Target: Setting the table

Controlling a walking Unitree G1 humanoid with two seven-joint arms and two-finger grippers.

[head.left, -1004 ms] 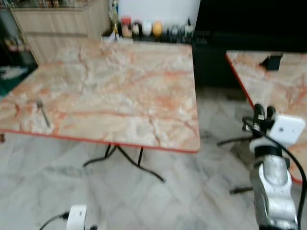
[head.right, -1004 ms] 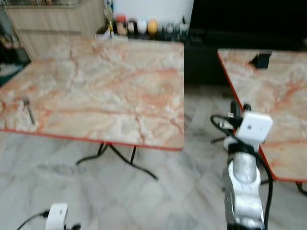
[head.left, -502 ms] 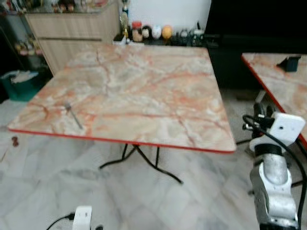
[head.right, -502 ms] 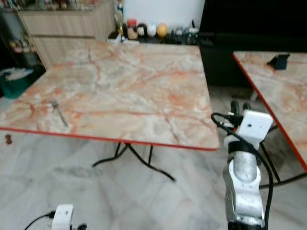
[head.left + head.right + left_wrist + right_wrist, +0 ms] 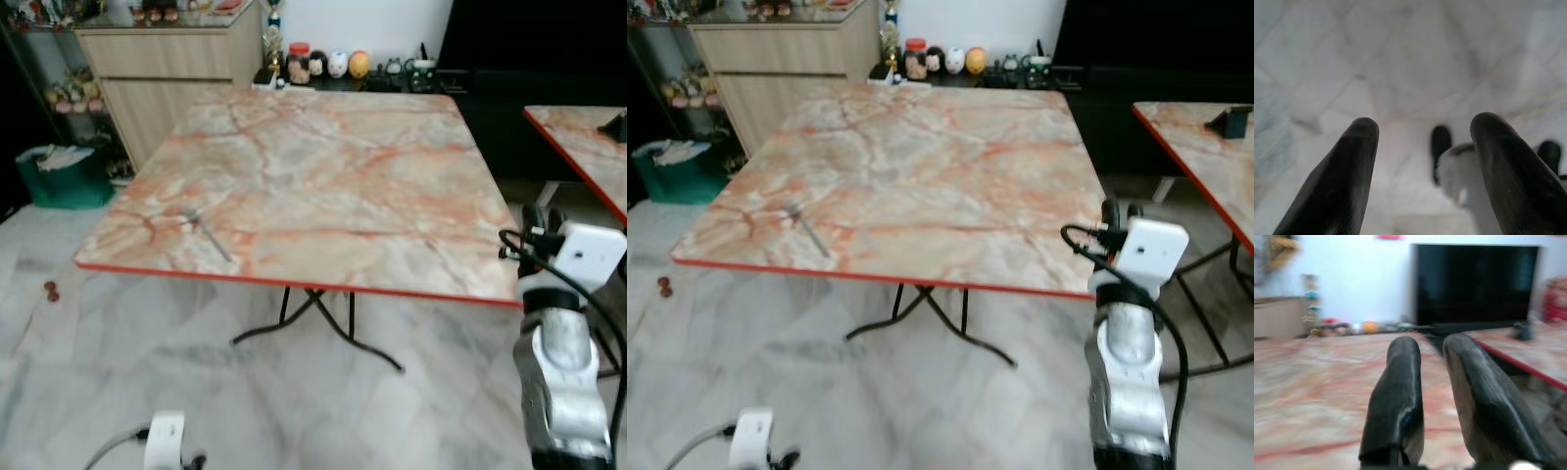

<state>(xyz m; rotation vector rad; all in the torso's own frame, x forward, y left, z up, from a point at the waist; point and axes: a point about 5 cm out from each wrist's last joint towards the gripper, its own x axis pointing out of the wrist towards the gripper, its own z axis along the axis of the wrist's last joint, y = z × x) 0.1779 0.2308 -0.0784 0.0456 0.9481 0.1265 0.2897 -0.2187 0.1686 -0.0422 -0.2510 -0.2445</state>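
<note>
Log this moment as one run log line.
phase: approaching table | fork near front-left corner | right end effector raised, empty | left end effector open, over floor

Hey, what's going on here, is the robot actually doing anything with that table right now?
Not handling anything at the moment. The robot stands facing a marble-topped table with red edging; a lone fork lies near the table's front left corner. The right tool is raised beside the table's front right corner, fingers a little apart and holding nothing. The left tool hangs low, open, pointing at the tiled floor. A second similar table stands to the right.
</note>
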